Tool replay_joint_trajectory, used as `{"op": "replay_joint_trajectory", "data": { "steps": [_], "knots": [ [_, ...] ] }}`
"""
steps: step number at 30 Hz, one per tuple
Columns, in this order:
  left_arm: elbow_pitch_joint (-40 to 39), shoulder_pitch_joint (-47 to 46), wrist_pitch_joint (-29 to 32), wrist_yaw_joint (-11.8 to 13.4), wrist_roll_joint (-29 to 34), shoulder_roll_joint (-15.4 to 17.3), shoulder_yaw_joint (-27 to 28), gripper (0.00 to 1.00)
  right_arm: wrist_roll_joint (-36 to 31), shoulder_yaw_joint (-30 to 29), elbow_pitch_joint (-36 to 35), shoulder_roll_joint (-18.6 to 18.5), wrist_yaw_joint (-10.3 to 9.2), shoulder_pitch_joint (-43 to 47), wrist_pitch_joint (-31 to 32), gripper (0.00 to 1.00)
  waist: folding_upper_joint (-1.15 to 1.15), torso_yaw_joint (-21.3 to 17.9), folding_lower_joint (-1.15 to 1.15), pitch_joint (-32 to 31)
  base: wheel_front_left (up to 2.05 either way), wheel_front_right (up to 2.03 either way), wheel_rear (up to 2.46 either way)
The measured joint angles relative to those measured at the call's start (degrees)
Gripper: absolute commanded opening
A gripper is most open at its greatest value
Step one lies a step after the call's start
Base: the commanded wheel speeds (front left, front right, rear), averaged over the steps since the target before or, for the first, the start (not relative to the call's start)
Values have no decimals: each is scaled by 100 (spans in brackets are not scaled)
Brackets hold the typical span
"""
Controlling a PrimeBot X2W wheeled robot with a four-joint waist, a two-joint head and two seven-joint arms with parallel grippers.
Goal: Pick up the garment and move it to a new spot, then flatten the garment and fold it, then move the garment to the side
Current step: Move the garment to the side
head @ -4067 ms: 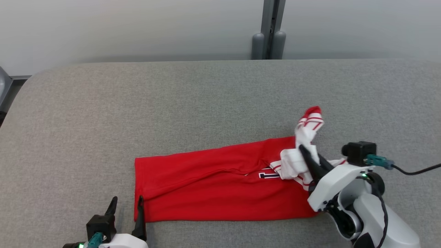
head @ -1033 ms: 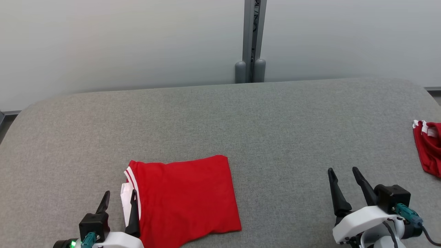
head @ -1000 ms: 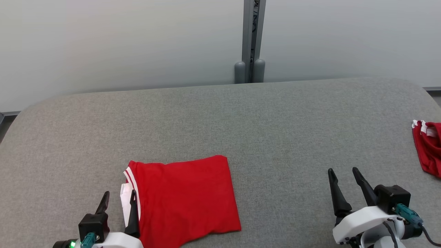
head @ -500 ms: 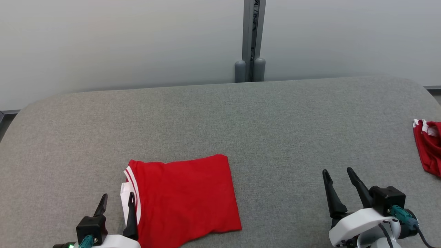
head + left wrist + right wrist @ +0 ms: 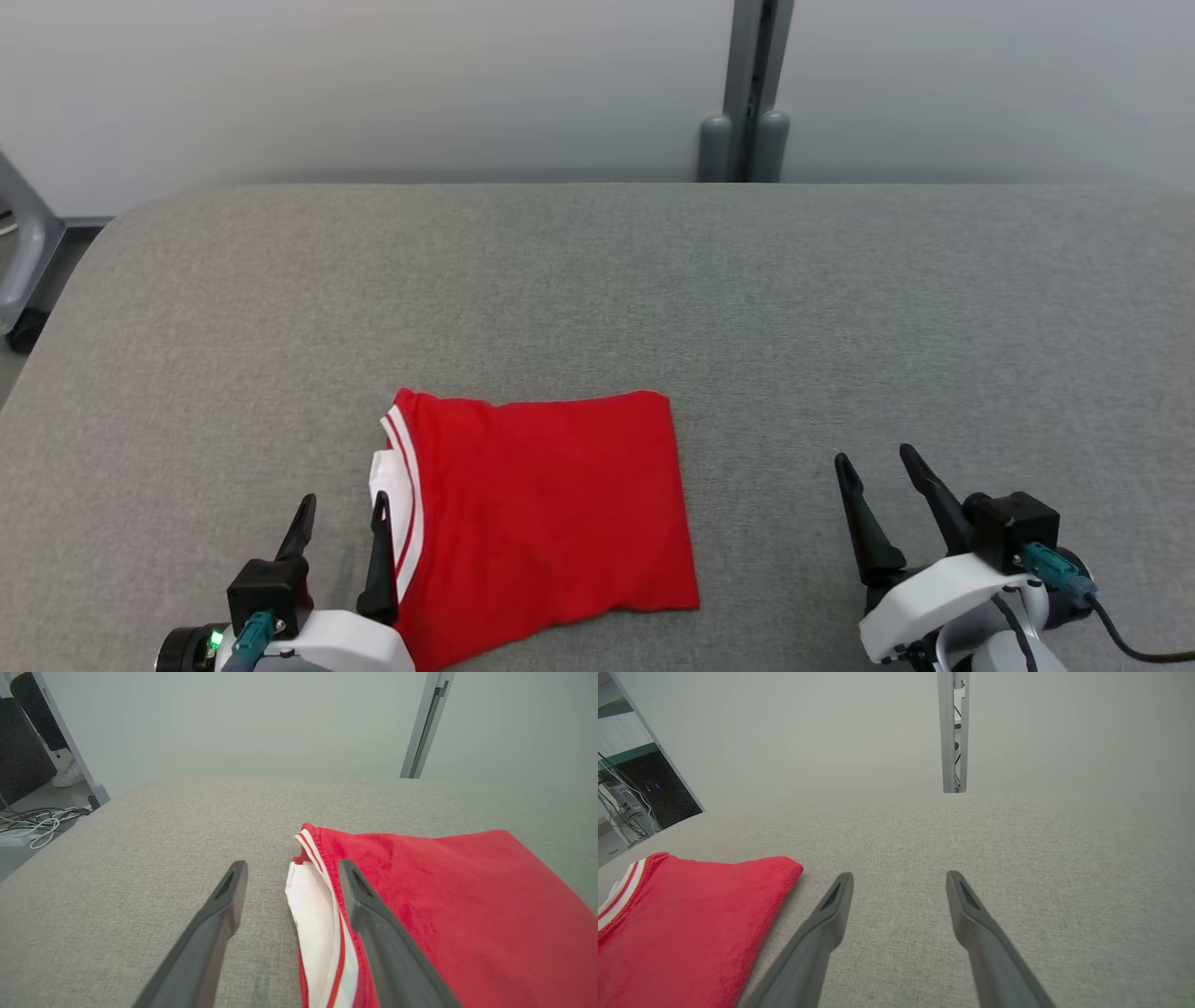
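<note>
The garment [image 5: 551,509], red with a white, red-striped trim on its left edge, lies folded into a flat rectangle near the front of the grey table [image 5: 597,280]. My left gripper [image 5: 344,499] is open at the garment's left edge, its right finger over the white trim and its left finger over bare table. In the left wrist view the left gripper [image 5: 292,863] holds nothing, and the garment [image 5: 458,905] spreads to the right. My right gripper [image 5: 873,455] stands open over bare table, well right of the garment. The right wrist view shows the right gripper [image 5: 899,874] empty, with the garment [image 5: 686,919] at lower left.
A grey post [image 5: 747,93] rises behind the table's far edge against a pale wall. A grey frame leg [image 5: 23,252] stands off the table's left end. Cables [image 5: 32,821] lie on the floor to the left. A dark cabinet [image 5: 658,793] stands further back.
The head camera has turned left, so the whole picture has shifted right and the second red cloth at the right edge has left the frame. The folded garment and the open left gripper stay about where they were, while the open right gripper has moved a little to the left.
</note>
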Motion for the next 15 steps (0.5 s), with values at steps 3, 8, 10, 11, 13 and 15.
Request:
{"op": "replay_joint_trajectory", "data": {
  "steps": [3, 8, 10, 11, 13, 15],
  "knots": [
    [-3, -62, -1, 0, -12, 1, -98, 100, 144, 249, 133, 3, 0, -114, 0, 100, 0, 215, 0, 127, 0, 0, 0],
    [-9, -88, -1, 36, -86, 1, -240, 100, 412, 753, 454, 7, 0, -356, 1, 100, 0, 626, 0, 317, 0, 0, 0],
    [-9, -92, 0, 45, -100, 2, -259, 100, 594, 922, 570, 12, 0, -444, 0, 100, 0, 784, 0, 381, 0, 0, 0],
    [-10, -92, 0, 58, -102, 3, -272, 100, 661, 1021, 658, 10, 0, -493, 1, 100, 0, 860, 0, 411, 0, 0, 0],
    [-12, -96, 0, 64, -104, 3, -279, 100, 735, 1106, 736, 10, 0, -535, 0, 100, 0, 929, 0, 438, 0, 0, 0],
    [-16, -99, 0, 65, -107, 7, -292, 100, 926, 1256, 902, 11, 0, -601, 1, 100, 0, 1057, 0, 489, 0, 0, 0]
  ]
}}
